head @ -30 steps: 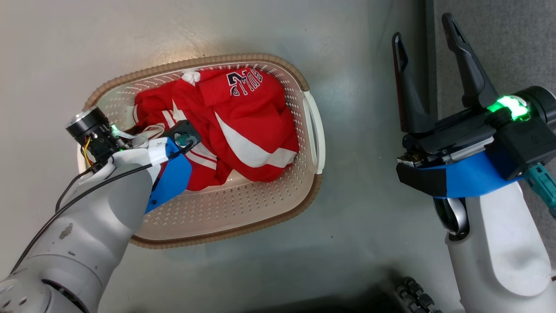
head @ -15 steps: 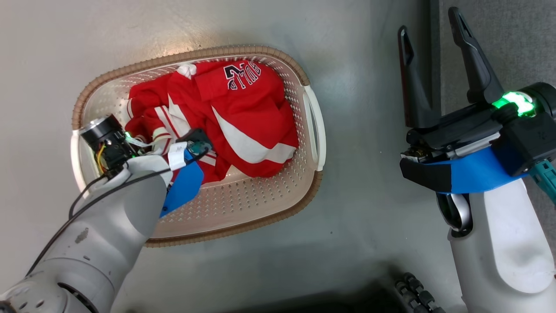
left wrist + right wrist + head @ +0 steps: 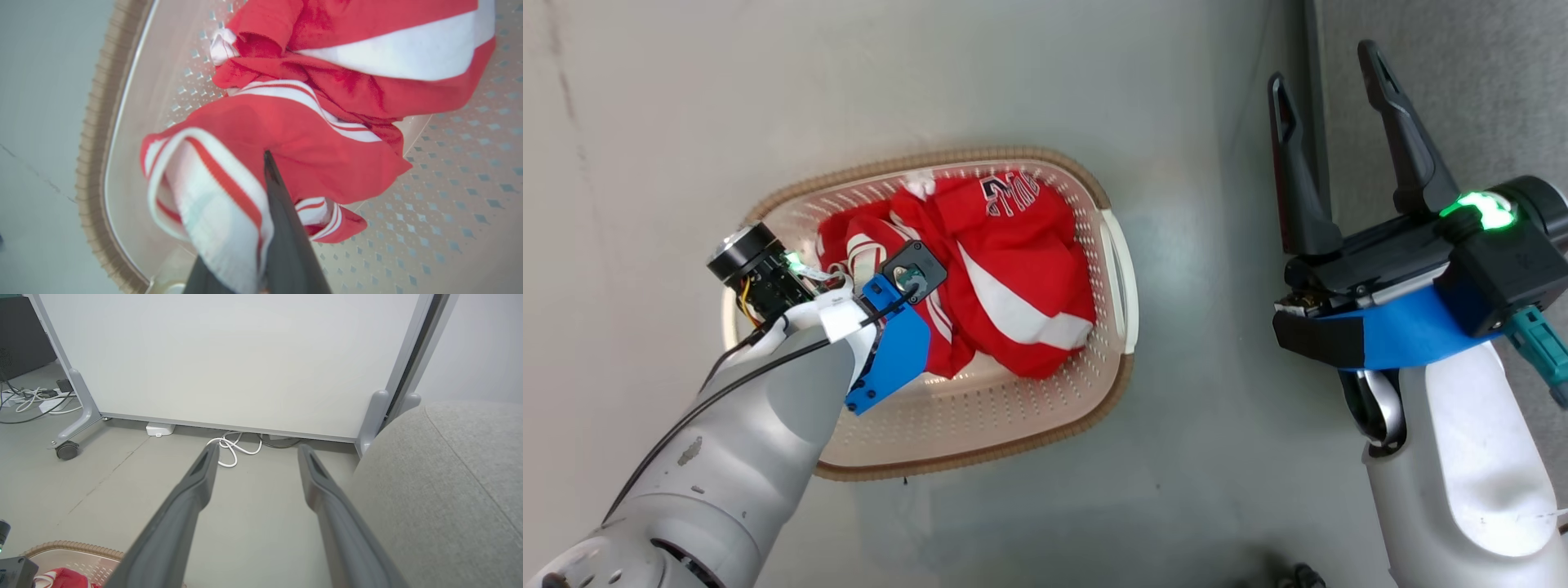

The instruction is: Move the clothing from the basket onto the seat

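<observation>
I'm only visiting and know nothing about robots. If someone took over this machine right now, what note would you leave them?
Left gripper: shut on a striped edge of the clothing, down inside the basket.
Right gripper: open, holding nothing, above the floor beside the seat.
Done: a grip on the clothing. None of it is seen on the seat.
Left: lift it out, pass it to the right gripper to carry to the seat, then return for whatever remains in the basket.
</observation>
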Controlling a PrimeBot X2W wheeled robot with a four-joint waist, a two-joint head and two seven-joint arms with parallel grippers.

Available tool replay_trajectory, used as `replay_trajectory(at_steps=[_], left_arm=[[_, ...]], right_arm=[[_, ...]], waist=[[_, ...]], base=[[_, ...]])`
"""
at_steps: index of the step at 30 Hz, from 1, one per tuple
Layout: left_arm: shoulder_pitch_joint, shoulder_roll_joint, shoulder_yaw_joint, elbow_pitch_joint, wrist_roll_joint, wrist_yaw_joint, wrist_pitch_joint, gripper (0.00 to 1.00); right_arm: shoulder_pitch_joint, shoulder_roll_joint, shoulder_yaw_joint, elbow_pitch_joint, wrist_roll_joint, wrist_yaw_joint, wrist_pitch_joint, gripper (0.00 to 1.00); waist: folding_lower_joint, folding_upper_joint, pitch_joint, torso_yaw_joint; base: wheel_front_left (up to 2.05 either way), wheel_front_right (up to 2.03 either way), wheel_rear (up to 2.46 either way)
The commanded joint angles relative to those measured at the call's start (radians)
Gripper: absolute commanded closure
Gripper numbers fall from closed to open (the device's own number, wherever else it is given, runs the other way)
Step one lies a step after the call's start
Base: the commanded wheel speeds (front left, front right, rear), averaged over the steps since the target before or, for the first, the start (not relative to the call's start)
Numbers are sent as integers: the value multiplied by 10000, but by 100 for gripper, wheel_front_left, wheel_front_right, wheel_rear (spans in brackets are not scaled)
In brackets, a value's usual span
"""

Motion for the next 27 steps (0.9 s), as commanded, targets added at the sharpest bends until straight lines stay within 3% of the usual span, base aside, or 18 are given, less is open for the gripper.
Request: replay_trajectory(at_steps=[1,20,27], left_arm=[[67,-56,169,-3,-211,-32,-304,100],[1066,-602,1256,-304,-1933,-170,-2978,100],[1104,-740,1754,-1416,-2304,162,-3265,100]], right_arm=[[185,-40,-38,63,-33,5,-35,0],[1469,-47,-186,575,51,5,-33,0],[1952,-44,-347,709,107,5,-33,0]], waist=[[0,0,-559,161],[0,0,-3863,709],[0,0,-4800,813]], base=[[0,0,0],[0,0,0],[0,0,0]])
